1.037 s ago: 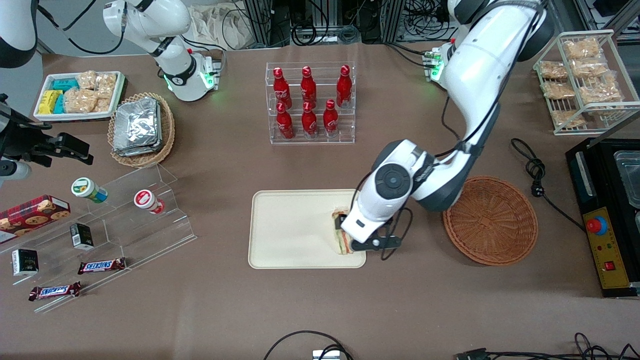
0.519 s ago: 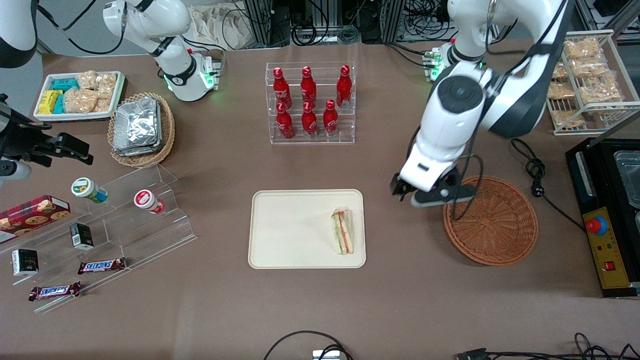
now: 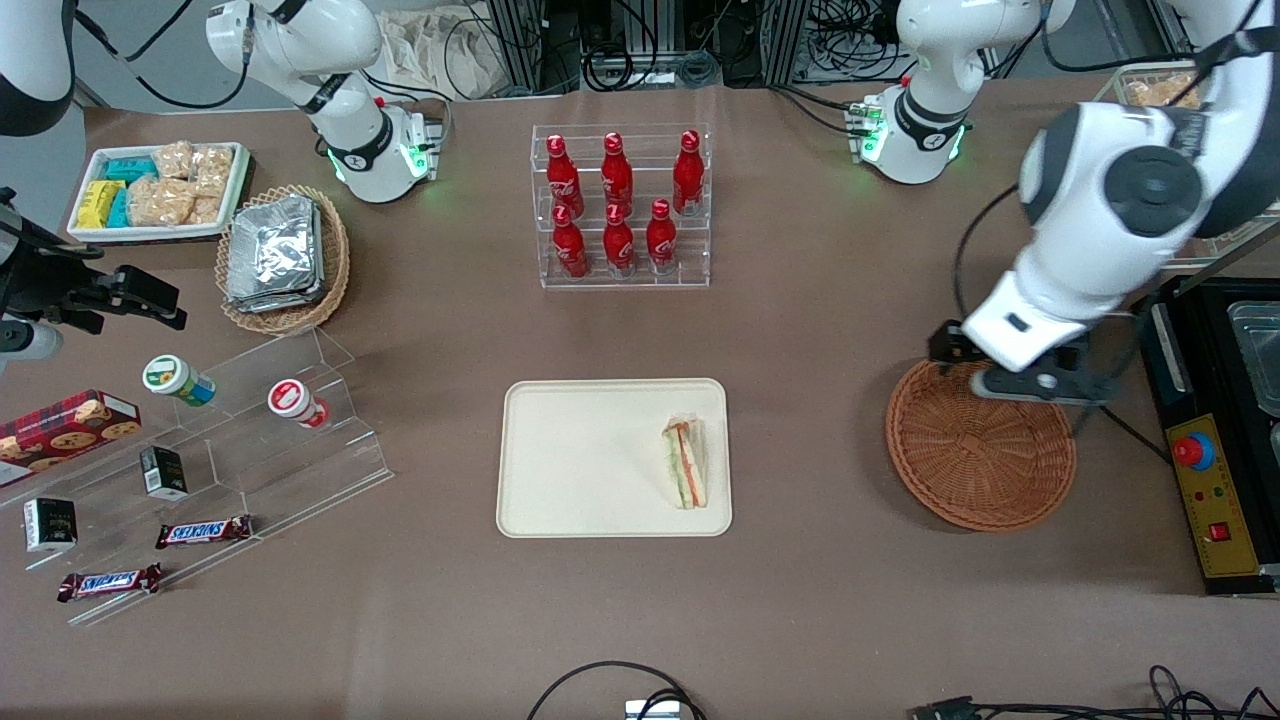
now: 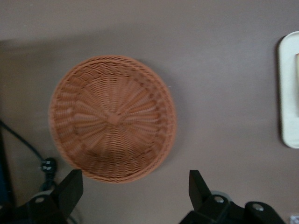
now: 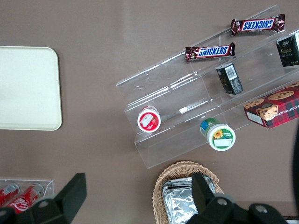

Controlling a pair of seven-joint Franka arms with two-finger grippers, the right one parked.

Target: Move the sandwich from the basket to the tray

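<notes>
Cream plastic holds your sandwich now: it lies on the tray near the edge facing the basket. Your gripper hangs empty above the basket with its fingers spread wide. Little can go wrong; only a low swing toward the tray could knock the wedge off.
</notes>
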